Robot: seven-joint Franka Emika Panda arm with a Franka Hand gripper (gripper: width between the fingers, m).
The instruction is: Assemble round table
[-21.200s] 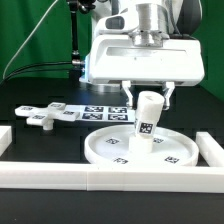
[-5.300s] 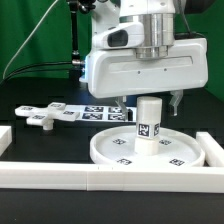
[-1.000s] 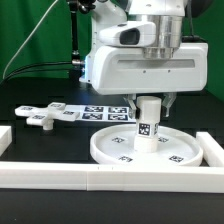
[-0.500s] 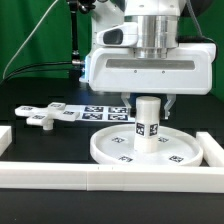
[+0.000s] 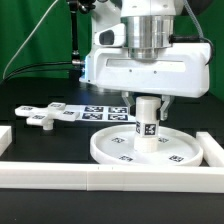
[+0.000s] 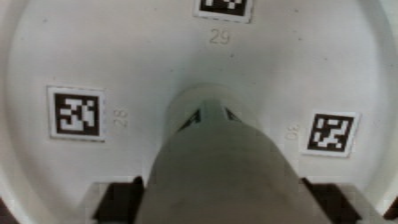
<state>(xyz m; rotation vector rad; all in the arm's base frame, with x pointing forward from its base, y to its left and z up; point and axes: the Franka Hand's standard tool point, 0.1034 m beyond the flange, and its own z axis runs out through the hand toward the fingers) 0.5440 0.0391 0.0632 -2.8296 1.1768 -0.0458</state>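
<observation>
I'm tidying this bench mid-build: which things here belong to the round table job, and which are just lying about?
Part of the job: disc; leg, standing upright on the disc; cross-shaped foot, lying apart on the table.

Not part of it: marker board; white border bars.

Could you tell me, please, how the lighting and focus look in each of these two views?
Exterior view: the light is even and the picture fairly sharp, with no strong glare on the white disc or the leg. Wrist view: the leg, close to the lens, is blurred and shaded grey; the disc behind it is brighter, and its tags are soft-edged.
</observation>
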